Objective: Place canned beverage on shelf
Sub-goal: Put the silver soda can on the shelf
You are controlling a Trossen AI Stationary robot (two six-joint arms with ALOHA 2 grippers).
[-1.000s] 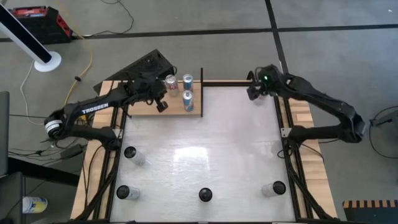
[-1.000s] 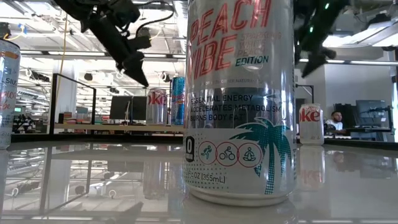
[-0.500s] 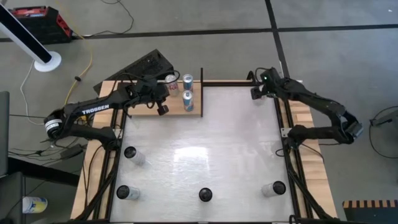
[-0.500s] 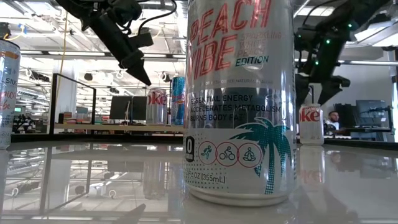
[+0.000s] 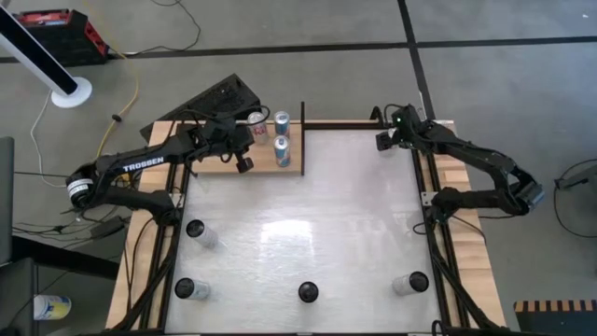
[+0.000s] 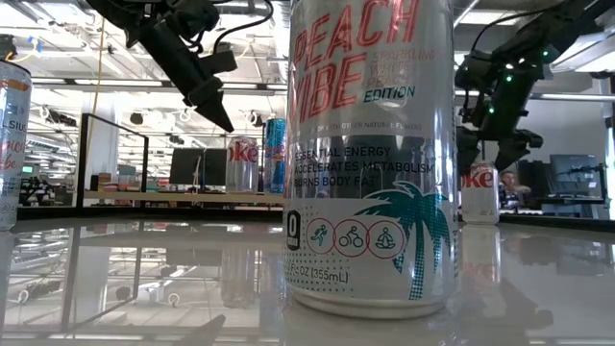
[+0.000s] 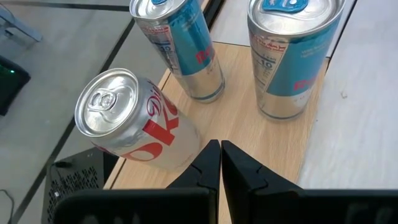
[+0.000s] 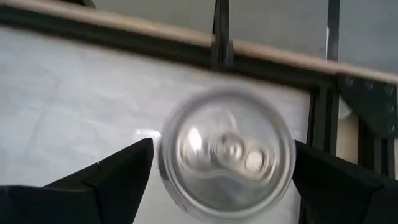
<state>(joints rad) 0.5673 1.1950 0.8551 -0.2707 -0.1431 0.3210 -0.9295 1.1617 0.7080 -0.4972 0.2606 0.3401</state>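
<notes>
The light-wood shelf (image 5: 266, 161) stands at the table's far left. A silver-and-red cola can (image 7: 134, 121) and two blue-and-silver cans (image 7: 186, 53) (image 7: 287, 56) stand upright on it. My left gripper (image 7: 220, 163) is shut and empty above the shelf's near part, next to these cans. A second silver cola can (image 8: 227, 152) stands upright on the white table at the far right corner. My right gripper (image 6: 492, 159) is open above it, pointing down, with one finger on each side of the can's top; I see no touch.
Several more cans stand along the table's near part: two at the left (image 5: 194, 229) (image 5: 185, 287), one in the middle (image 5: 308, 292), which fills the low view (image 6: 370, 154), and one at the right (image 5: 410, 282). Black frame rails (image 8: 217, 37) run just behind the right can.
My right gripper has come down from well above the table toward the cola can at the far right corner, and its open fingers now stand around the can's top. The can has not moved. My left gripper has stayed shut above the shelf.
</notes>
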